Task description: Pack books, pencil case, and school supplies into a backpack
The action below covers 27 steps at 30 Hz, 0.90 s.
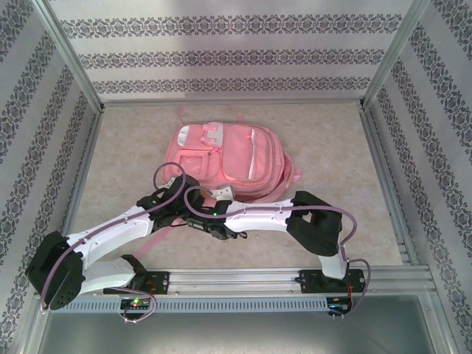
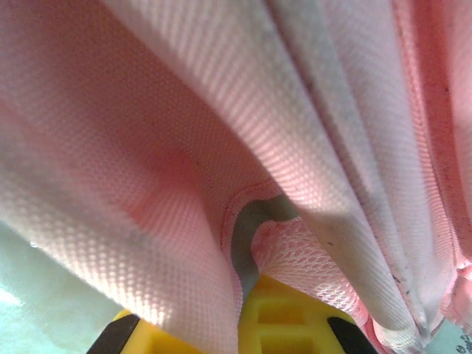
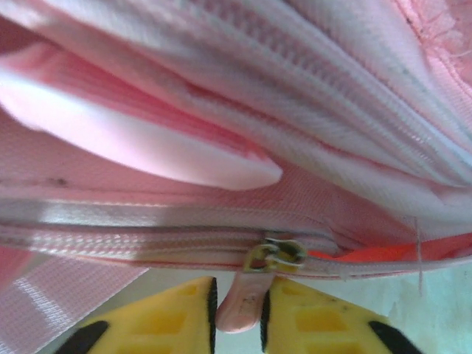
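Pink woven fabric of the backpack (image 3: pixel 243 81) spreads across the far part of the view, ribbed with stitched seams. A pale padded flap (image 3: pixel 147 147) lies over it on the left, its rounded end pointing right. Nearer, a zip (image 3: pixel 125 240) runs from left to right; its teeth are meshed left of the metal slider (image 3: pixel 276 254), while to the right of it they gape on a strip of orange-red lining (image 3: pixel 369 254). The pink zip pull (image 3: pixel 240 302) hangs from the slider, and the right gripper (image 3: pixel 237 306) has its yellow jaws closing on it from either side. A pink strap (image 3: pixel 44 310) crosses the near left corner. Pale counter (image 3: pixel 420 310) shows at the near right.
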Each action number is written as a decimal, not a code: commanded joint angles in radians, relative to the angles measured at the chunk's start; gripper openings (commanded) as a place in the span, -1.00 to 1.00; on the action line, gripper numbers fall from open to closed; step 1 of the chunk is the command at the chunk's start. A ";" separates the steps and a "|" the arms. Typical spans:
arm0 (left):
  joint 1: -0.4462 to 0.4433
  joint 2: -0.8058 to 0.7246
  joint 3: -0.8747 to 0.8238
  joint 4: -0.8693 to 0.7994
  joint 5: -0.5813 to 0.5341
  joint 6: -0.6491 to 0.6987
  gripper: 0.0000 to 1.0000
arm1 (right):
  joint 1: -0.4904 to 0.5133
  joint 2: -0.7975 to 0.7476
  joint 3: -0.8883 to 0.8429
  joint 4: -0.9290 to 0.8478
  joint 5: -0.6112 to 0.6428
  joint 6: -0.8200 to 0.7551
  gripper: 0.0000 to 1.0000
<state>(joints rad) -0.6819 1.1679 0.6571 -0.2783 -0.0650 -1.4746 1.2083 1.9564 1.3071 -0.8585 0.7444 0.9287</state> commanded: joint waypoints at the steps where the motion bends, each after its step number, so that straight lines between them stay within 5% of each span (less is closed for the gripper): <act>1: -0.024 -0.046 0.067 0.075 -0.049 -0.012 -1.00 | -0.012 -0.027 -0.049 0.028 -0.011 -0.059 -0.68; 10: -0.024 -0.057 0.072 0.047 -0.074 0.009 -1.00 | -0.022 -0.191 -0.153 0.149 -0.053 -0.116 -0.92; 22: -0.022 -0.068 0.070 0.005 -0.112 0.045 -1.00 | -0.201 -0.462 -0.522 0.664 -0.577 -0.211 -1.00; 27: -0.018 -0.078 0.058 -0.004 -0.121 0.050 -1.00 | -0.259 -0.515 -0.587 0.711 -0.647 -0.224 -1.00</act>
<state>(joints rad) -0.6949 1.1412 0.6777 -0.2966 -0.1013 -1.4548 0.9730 1.4639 0.7544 -0.1879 0.1856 0.7277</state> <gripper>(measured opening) 0.071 0.069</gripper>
